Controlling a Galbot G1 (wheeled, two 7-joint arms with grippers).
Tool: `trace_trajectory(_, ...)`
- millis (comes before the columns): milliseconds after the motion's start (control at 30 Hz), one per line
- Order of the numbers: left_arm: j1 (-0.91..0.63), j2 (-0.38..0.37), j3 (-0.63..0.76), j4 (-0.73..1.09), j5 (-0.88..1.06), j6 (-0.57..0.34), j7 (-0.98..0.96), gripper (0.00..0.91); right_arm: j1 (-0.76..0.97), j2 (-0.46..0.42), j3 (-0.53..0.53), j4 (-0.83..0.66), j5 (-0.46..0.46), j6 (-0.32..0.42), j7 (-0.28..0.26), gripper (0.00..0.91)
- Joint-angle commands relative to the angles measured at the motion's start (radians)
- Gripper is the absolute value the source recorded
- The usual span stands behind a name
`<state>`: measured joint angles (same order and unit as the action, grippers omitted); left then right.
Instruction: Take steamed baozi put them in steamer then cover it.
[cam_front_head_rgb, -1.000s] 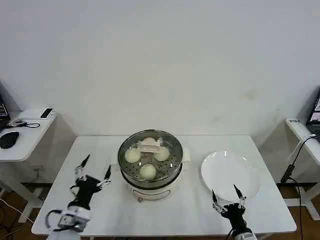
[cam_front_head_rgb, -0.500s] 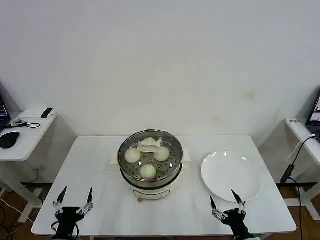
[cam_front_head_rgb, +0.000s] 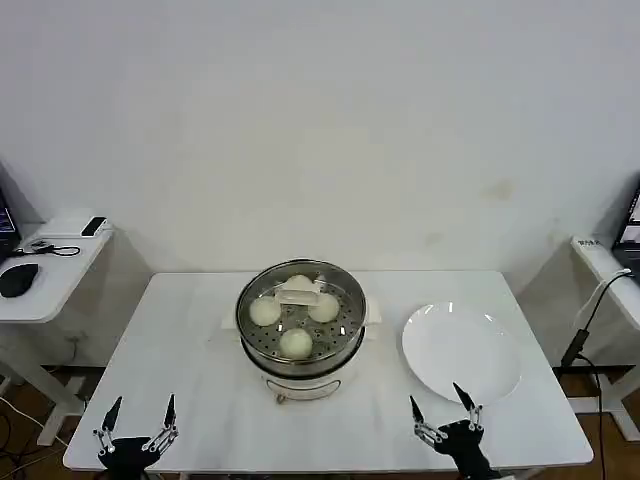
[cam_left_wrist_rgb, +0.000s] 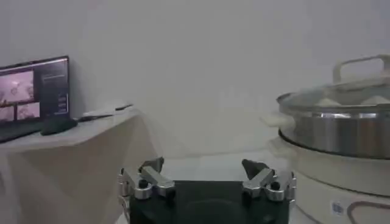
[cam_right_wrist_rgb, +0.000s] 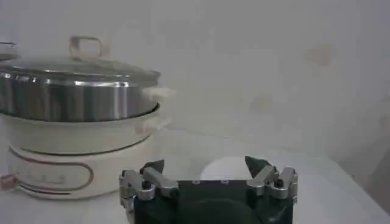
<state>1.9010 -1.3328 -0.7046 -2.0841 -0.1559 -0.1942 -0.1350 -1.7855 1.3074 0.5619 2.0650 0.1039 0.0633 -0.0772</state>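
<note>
The steel steamer (cam_front_head_rgb: 300, 345) stands on its white base at the table's middle. Its clear glass cover (cam_front_head_rgb: 345, 300) with a cream handle (cam_front_head_rgb: 299, 292) lies on top, and through it I see several steamed baozi (cam_front_head_rgb: 295, 342). In the left wrist view the steamer (cam_left_wrist_rgb: 341, 131) and cover (cam_left_wrist_rgb: 341, 97) sit beside my left gripper (cam_left_wrist_rgb: 203, 167). My left gripper (cam_front_head_rgb: 137, 415) is open at the table's near left edge, holding nothing. At the near right edge my right gripper (cam_front_head_rgb: 440, 412) is also open and empty. The right wrist view shows the steamer (cam_right_wrist_rgb: 73, 100) off to one side of that gripper (cam_right_wrist_rgb: 205, 166).
A bare white plate (cam_front_head_rgb: 462, 352) lies to the right of the steamer, also seen beyond the right gripper as a white plate (cam_right_wrist_rgb: 228, 167). A side desk (cam_front_head_rgb: 45, 265) with a mouse and small devices stands at the left; another desk edge (cam_front_head_rgb: 605, 265) is at the right.
Both arms have drawn back toward me, the left one also down. The left gripper went from beside the steamer to the table's near left edge; the right gripper stayed at about the same height.
</note>
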Motion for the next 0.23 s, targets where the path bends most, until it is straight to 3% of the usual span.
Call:
trace_trajectory(33, 0.019, -0.019, -0.014, 0.002, -0.005, -0.012, 0.006, 0.907, -0.012, -0.027, -0.015, 0.040, 0.019, -0.060, 0.031, 0.907)
trace_trajectory(233, 0.021, -0.023, 0.002, -0.010, 0.014, 0.008, 0.011, 0.907, -0.016, -0.038, -0.017, 0.041, -0.002, -0.065, 0.049, 0.907)
